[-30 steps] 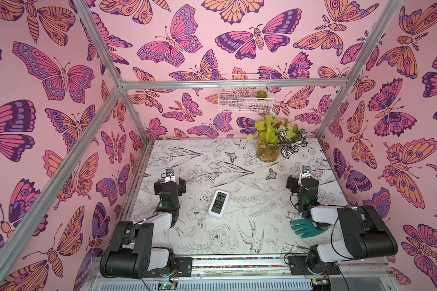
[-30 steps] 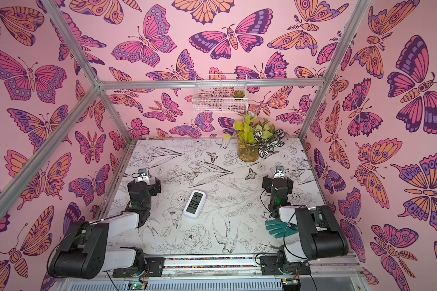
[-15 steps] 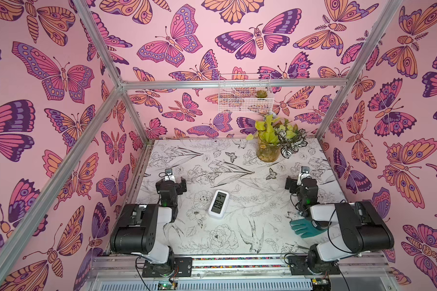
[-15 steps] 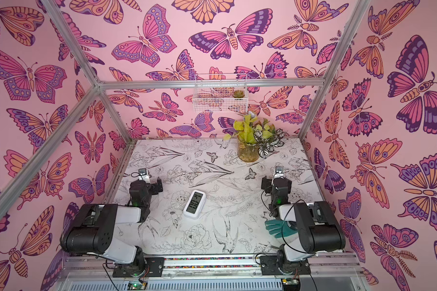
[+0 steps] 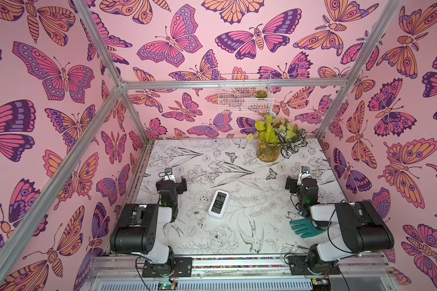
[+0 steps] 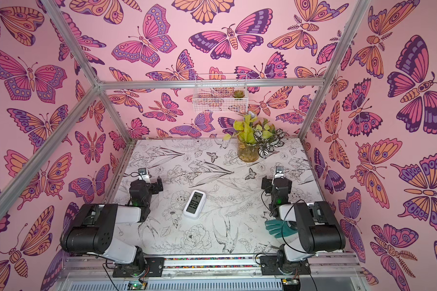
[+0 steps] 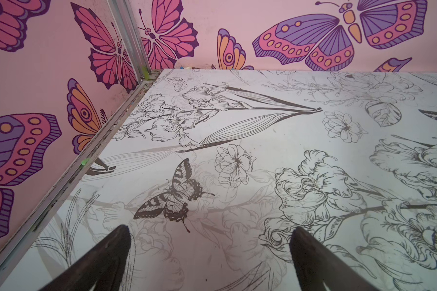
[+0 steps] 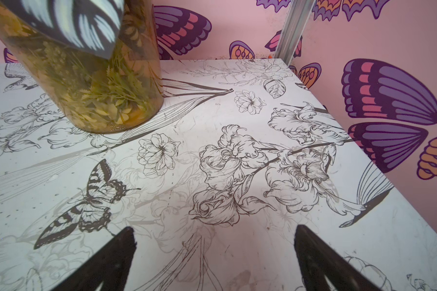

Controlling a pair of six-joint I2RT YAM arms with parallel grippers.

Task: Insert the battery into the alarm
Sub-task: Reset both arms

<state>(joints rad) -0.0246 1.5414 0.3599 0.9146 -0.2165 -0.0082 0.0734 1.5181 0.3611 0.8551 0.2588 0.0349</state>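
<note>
Arms folded up, left gripper (image 7: pixel 210 228) and right gripper (image 8: pixel 214 227) gaping empty; alarm (image 5: pixel 218 203) shows digits, battery unseen: likely inserted, next check its back.

Left fingers (image 7: pixel 106 257), right fingers (image 8: pixel 111 259) wide apart

A teal glove (image 5: pixel 303 228) lies near the front edge of a flower-printed tabletop (image 5: pixel 240 173); a jar of plants (image 5: pixel 268 152) stands at the back, beneath a wire basket (image 5: pixel 237 104).
</note>
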